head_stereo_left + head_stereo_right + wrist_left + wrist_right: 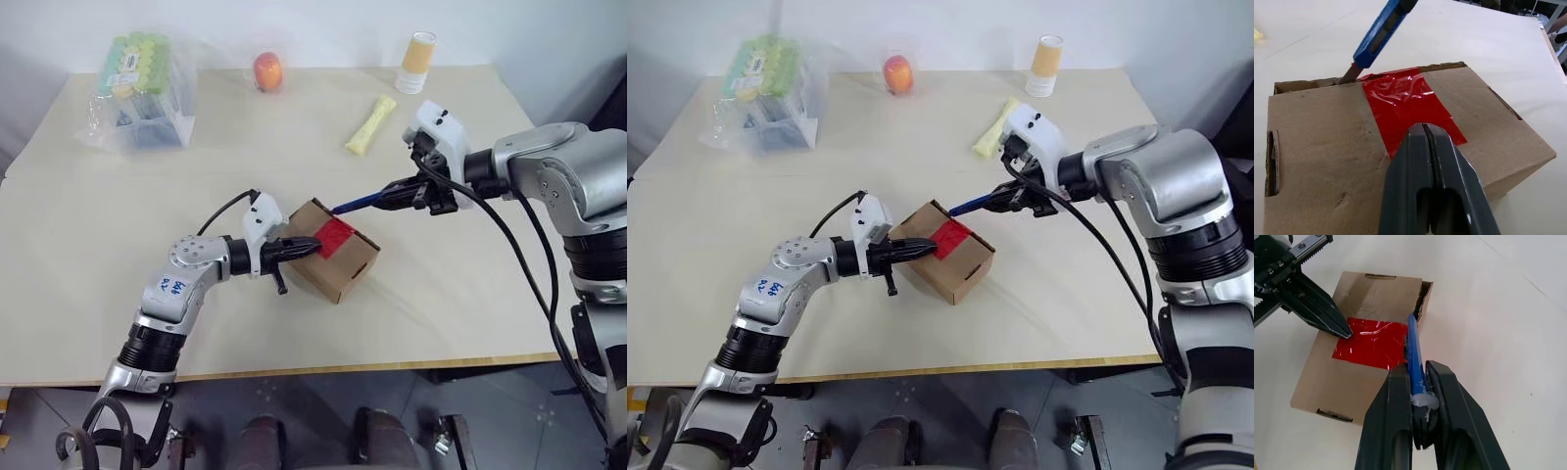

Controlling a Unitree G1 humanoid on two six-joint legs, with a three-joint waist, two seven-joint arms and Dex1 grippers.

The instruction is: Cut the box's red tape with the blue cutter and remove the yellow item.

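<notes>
Left gripper (306, 248), fingers pressed together, reaches level from the left, tips on the red tape (333, 236) atop the box (333, 257) at mid-table. Blue cutter (355, 205), pinched in the right gripper (400, 194), slants down-left, blade at the tape's far edge.

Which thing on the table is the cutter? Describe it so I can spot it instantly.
Find the brown box near the table's front middle, patched with red tape. The blue cutter is the slim pen-like stick clamped in the right gripper, tip at the tape's far edge, the only blue tool.
</notes>
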